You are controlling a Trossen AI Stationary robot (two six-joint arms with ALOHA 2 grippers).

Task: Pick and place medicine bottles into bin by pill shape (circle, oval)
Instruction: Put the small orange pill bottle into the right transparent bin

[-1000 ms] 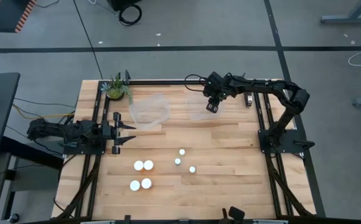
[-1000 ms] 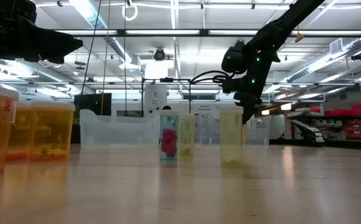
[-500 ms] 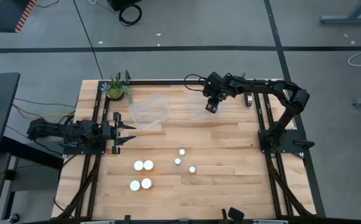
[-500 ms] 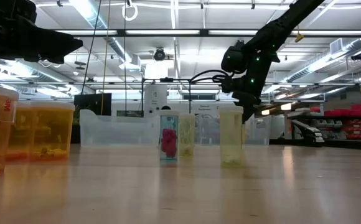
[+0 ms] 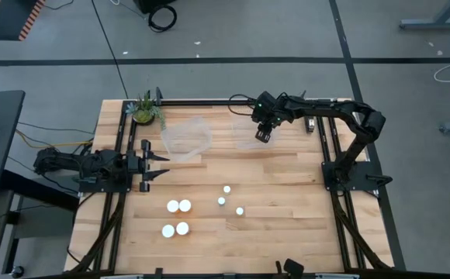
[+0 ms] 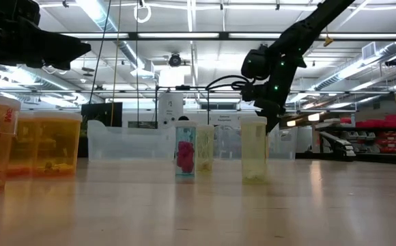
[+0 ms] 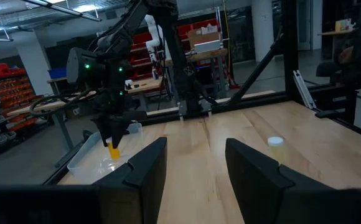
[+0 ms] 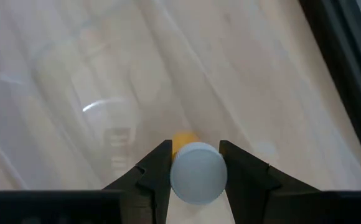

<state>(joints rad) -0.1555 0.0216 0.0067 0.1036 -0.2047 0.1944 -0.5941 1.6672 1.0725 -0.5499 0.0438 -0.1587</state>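
Observation:
My right gripper (image 5: 262,136) hangs over the right clear bin (image 5: 248,133) at the far side of the table, shut on a small orange medicine bottle (image 8: 197,169) with a white cap. The same bottle (image 7: 113,149) shows orange below the fingers in the left wrist view. My left gripper (image 5: 157,166) waits open at the table's left edge, touching nothing. Several white-capped bottles stand on their bases on the near half of the table: wide caps (image 5: 177,217) to the left, narrower ones (image 5: 226,200) to the right. My right gripper pinches the bottle between its two fingers at the sides of the white cap (image 8: 177,174). The fingers slant down from the far right. The cap faces the wrist and the orange body (image 8: 183,140) points down past the fingertips. The bottle hangs down inside the bin.
A second clear bin (image 5: 186,138) lies left of the first. A small green potted plant (image 5: 145,110) stands at the far left corner. Black rails (image 5: 327,139) run along the table's left, right and far edges. Bare wood lies between the bins and the standing bottles.

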